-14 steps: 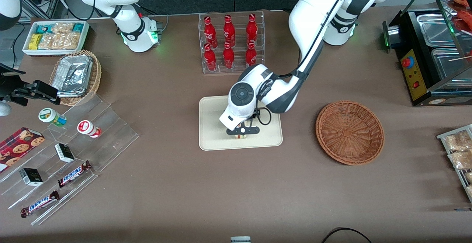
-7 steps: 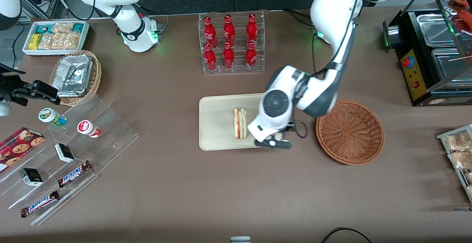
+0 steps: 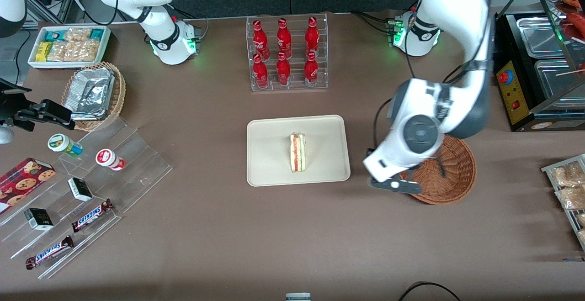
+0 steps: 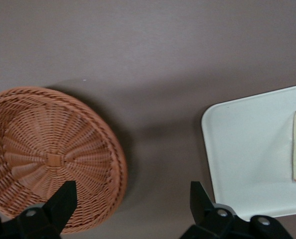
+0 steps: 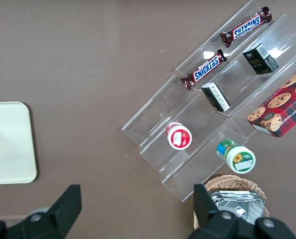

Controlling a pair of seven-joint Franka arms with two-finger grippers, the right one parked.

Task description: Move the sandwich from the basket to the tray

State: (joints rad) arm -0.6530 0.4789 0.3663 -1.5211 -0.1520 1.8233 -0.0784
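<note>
1. On the brown table (image 3: 292, 237), the tray (image 3: 269, 173) is lying flat, carrying the sandwich (image 3: 297, 152) near its middle.
2. Bare cloth is showing between tray and basket (image 3: 457, 177).
3. Above that strip, by the basket's rim, the gripper (image 3: 393, 185) is hanging with fingers (image 4: 61, 206) spread apart, holding nothing.

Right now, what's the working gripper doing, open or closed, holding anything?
Gripper: open, holding nothing, above the table between the basket and the tray.
</note>
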